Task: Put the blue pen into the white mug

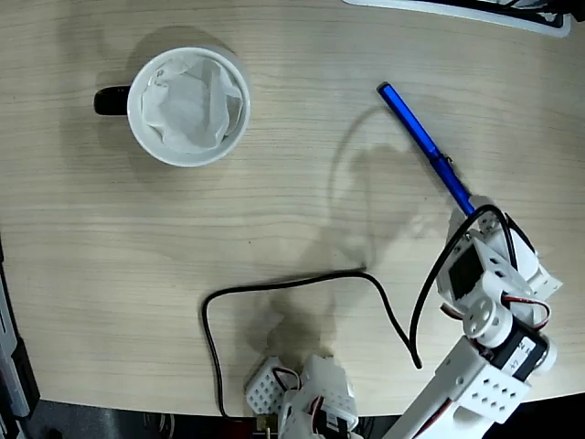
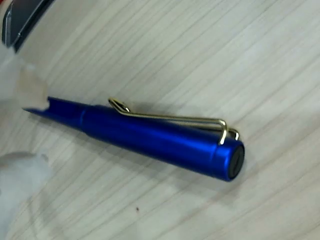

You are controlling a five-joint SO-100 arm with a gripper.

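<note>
Arm [image 1: 489,343] reaches up from the bottom-right corner in fixed view, wrist pitched down. Gripper [image 2: 22,132] at left edge of wrist view, blurred white fingers [image 2: 30,90] one above and one below the gap. Jaws parted.

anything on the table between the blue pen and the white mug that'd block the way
Nothing visible does. The blue pen lies at the right of the fixed view and the white mug at upper left, with bare wood between them. The black cable loops lower down, off that line. The mug already holds crumpled white paper.
</note>
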